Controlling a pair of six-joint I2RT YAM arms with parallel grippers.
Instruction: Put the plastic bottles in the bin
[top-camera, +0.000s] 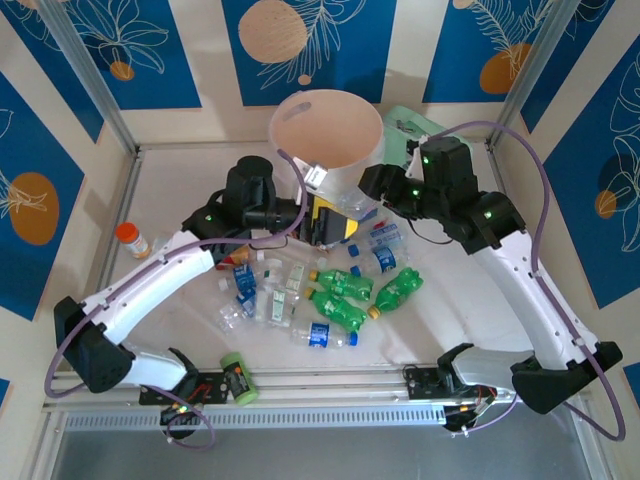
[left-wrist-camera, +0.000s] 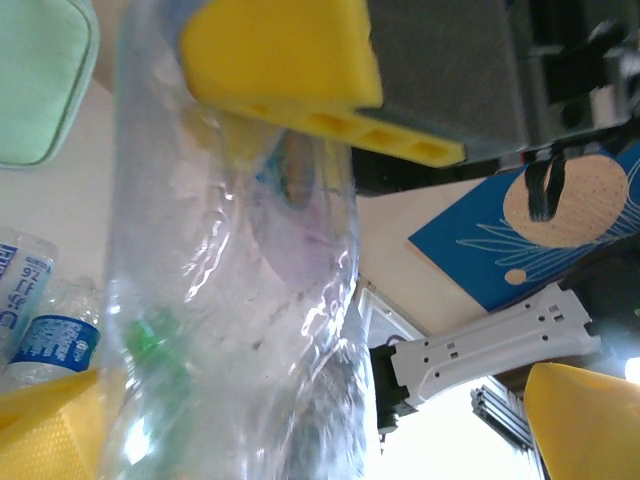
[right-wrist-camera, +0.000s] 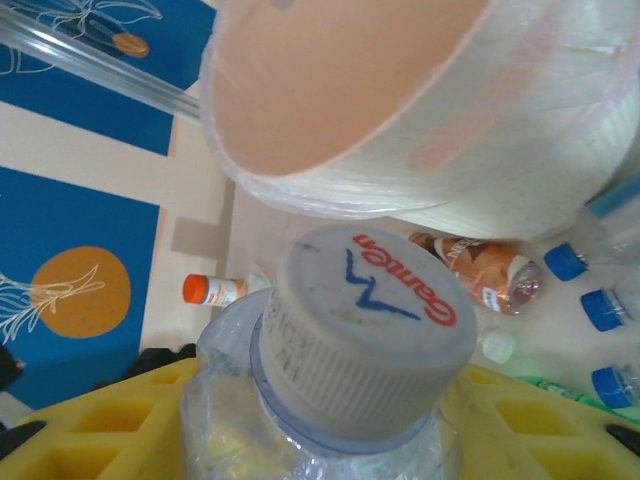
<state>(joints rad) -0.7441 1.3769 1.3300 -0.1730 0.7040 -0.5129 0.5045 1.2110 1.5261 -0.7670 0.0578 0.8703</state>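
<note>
A clear plastic bottle (left-wrist-camera: 230, 300) with a white cap (right-wrist-camera: 365, 320) hangs between the two grippers, just in front of the bin (top-camera: 325, 125). My right gripper (right-wrist-camera: 350, 420) is shut on it just below the cap, yellow fingers (right-wrist-camera: 90, 420) on both sides. My left gripper (left-wrist-camera: 320, 420) stands open around the bottle's body, with a wide gap on the right side. In the top view the left gripper (top-camera: 330, 222) and right gripper (top-camera: 372, 195) meet at this bottle (top-camera: 358, 205). More bottles lie on the table: green ones (top-camera: 345, 285) and clear blue-labelled ones (top-camera: 325, 335). A brownish bottle (right-wrist-camera: 480, 265) lies under the bin's rim (right-wrist-camera: 330, 190).
A mint-green bag (top-camera: 410, 125) sits right of the bin. An orange-capped jar (top-camera: 132, 238) stands at the left of the table and a light-green can (top-camera: 237, 378) lies at the near edge. Metal frame posts (top-camera: 85, 75) stand at the back corners.
</note>
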